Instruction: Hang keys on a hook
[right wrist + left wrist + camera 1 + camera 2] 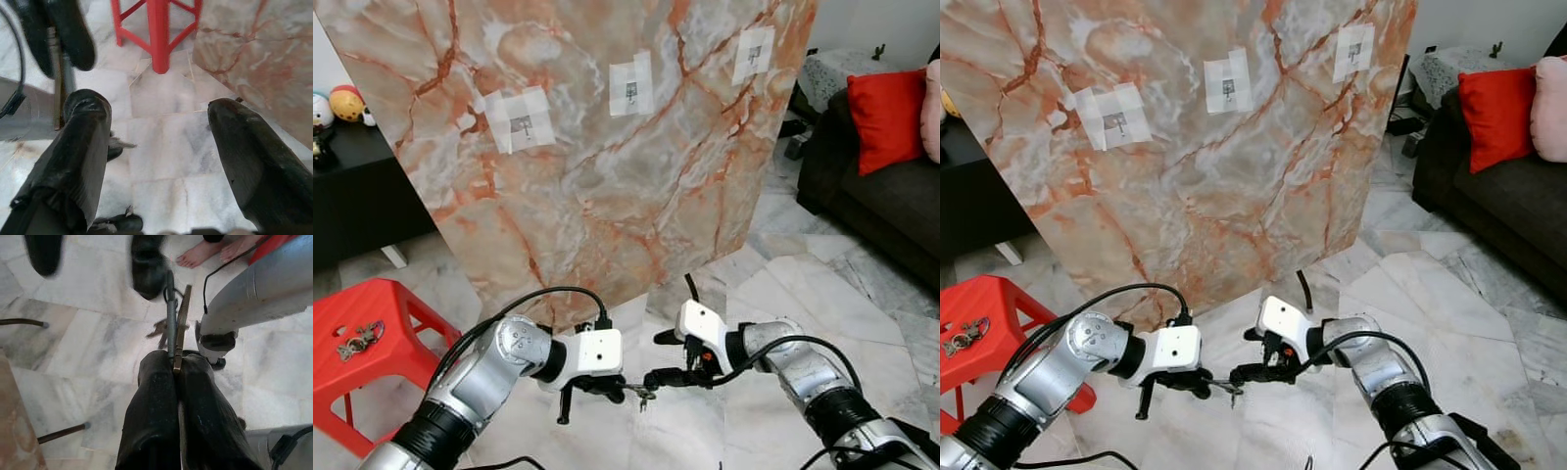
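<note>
Home living rm, shot from robot's head cam: pale grey-veined marble tile floor (pixel 862 294), dark fabric sofa (pixel 886 201) w/ red square cushion (pixel 888 117) at right, low black cabinet (pixel 357 196) w/ small toy figures (pixel 337 106) at left, red plastic stool (pixel 367 338) in front. Person's bare feet (pixel 215 248) on tiles.
</note>
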{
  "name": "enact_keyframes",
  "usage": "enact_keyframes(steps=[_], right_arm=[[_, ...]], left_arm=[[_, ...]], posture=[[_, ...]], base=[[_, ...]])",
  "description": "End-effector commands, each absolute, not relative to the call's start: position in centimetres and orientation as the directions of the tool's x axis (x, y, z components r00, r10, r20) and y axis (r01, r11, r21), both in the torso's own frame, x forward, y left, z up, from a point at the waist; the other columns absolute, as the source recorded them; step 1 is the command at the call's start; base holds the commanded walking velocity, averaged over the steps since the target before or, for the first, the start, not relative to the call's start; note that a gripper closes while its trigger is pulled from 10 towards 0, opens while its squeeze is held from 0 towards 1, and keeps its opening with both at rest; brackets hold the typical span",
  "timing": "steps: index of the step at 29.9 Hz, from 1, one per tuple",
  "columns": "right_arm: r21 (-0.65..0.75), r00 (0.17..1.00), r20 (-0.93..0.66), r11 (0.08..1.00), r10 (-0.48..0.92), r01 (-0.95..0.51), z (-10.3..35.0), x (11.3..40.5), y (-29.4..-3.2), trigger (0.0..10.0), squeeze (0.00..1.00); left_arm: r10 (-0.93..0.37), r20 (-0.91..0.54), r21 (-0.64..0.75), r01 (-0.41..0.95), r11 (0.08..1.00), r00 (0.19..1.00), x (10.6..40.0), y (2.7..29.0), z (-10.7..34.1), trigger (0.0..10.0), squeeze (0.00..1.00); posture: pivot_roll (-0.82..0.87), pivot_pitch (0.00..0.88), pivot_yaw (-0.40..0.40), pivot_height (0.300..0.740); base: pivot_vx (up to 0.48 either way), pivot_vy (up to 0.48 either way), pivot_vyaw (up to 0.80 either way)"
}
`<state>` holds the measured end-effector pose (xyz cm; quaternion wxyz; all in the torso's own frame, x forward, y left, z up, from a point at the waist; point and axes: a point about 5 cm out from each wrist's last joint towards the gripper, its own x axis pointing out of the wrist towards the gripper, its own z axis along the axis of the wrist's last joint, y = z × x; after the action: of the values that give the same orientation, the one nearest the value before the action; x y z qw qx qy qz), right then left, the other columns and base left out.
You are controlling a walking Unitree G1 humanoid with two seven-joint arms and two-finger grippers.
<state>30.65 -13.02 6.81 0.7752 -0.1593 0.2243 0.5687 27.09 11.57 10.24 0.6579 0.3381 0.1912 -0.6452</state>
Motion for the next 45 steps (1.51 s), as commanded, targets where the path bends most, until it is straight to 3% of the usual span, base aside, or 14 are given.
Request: enact_keyframes(steps=[1, 9, 18, 20, 22, 23, 29, 32, 36, 39, 41, 45], right_arm=[[-0.01, 0.348, -0.501, 0.397, 0.792, -0.918, 7.4, 31.3, -14.3, 10.0, 0.0], [0.022, 0.429, -0.364, 0.468, 0.827, -0.883, 9.0, 32.2, -13.6, 10.0, 0.0], [0.011, 0.613, -0.492, 0.709, 0.618, -0.705, 5.4, 32.4, -14.9, 10.0, 0.0], [0.026, 0.662, -0.539, 0.795, 0.521, -0.606, 3.6, 31.8, -15.6, 10.0, 0.0], [0.044, 0.676, -0.571, 0.84, 0.465, -0.541, 2.5, 31.2, -16.0, 10.0, 0.0], [0.058, 0.689, -0.602, 0.883, 0.404, -0.467, 0.9, 30.2, -16.3, 10.0, 0.0], [0.062, 0.726, -0.651, 0.968, 0.224, -0.242, -2.0, 27.8, -17.0, 10.0, 0.0], [0.068, 0.715, -0.675, 0.98, 0.183, -0.187, -3.0, 26.8, -17.0, 10.0, 0.0], [0.08, 0.675, -0.727, 0.992, 0.126, -0.099, -4.9, 24.5, -16.8, 10.0, 0.0], [0.091, 0.651, -0.752, 0.995, 0.101, -0.05, -5.8, 23.2, -16.6, 10.0, 0.0], [0.083, 0.63, -0.774, 0.997, 0.07, -0.009, -6.6, 22.0, -16.7, 10.0, 0.0], [0.052, 0.602, -0.798, 0.998, 0.024, 0.028, -7.3, 20.9, -17.0, 10.0, 0.0]], left_arm=[[-0.704, -0.704, 0.214, 0.973, -0.081, 0.096, 27.3, 12.0, 10.5, 10.0, 0.0], [-0.711, -0.697, 0.205, 0.976, -0.075, 0.092, 27.0, 11.8, 10.2, 10.0, 0.0], [-0.761, -0.622, 0.194, 0.978, 0.079, 0.185, 27.2, 12.4, 9.8, 10.0, 0.0], [-0.754, -0.603, 0.189, 0.965, 0.182, 0.26, 27.5, 13.0, 9.3, 10.0, 0.0], [-0.741, -0.6, 0.205, 0.953, 0.224, 0.303, 27.6, 13.3, 9.0, 10.0, 0.0], [-0.71, -0.587, 0.229, 0.921, 0.314, 0.388, 28.0, 13.8, 8.7, 10.0, 0.0], [-0.658, -0.539, 0.236, 0.844, 0.482, 0.526, 28.3, 14.5, 8.4, 10.0, 0.0], [-0.644, -0.519, 0.228, 0.818, 0.529, 0.561, 28.4, 14.4, 8.3, 10.0, 0.0], [-0.591, -0.446, 0.205, 0.72, 0.663, 0.672, 29.2, 13.9, 8.6, 10.0, 0.0], [-0.515, -0.398, 0.179, 0.615, 0.768, 0.759, 30.1, 14.0, 8.9, 10.0, 0.0], [-0.41, -0.336, 0.122, 0.471, 0.874, 0.848, 30.9, 14.4, 9.2, 10.0, 0.0], [-0.369, -0.279, 0.081, 0.405, 0.911, 0.887, 31.0, 14.3, 9.3, 10.0, 0.0]], posture=[[0.03, 0.065, -0.012, 0.74], [0.02, 0.064, -0.013, 0.74], [0.02, 0.06, -0.02, 0.74], [0.02, 0.052, -0.024, 0.74], [0.02, 0.051, -0.024, 0.74], [0.02, 0.046, -0.028, 0.74], [0.03, 0.027, -0.034, 0.74], [0.02, 0.021, -0.035, 0.74], [0.02, 0.005, -0.04, 0.74], [0.02, 0.0, -0.045, 0.74], [0.01, 0.0, -0.048, 0.74], [0.01, 0.0, -0.055, 0.74]], base=[[0.0, 0.0, 0.0], [0.0, 0.0, 0.0], [0.0, 0.0, 0.0], [0.0, 0.0, 0.0], [0.0, 0.0, 0.0], [0.0, 0.0, 0.0], [0.0, 0.0, 0.0], [0.0, 0.0, 0.0], [0.0, 0.0, 0.0], [0.0, 0.0, 0.0], [0.0, 0.0, 0.0], [0.0, 0.0, 0.0]])
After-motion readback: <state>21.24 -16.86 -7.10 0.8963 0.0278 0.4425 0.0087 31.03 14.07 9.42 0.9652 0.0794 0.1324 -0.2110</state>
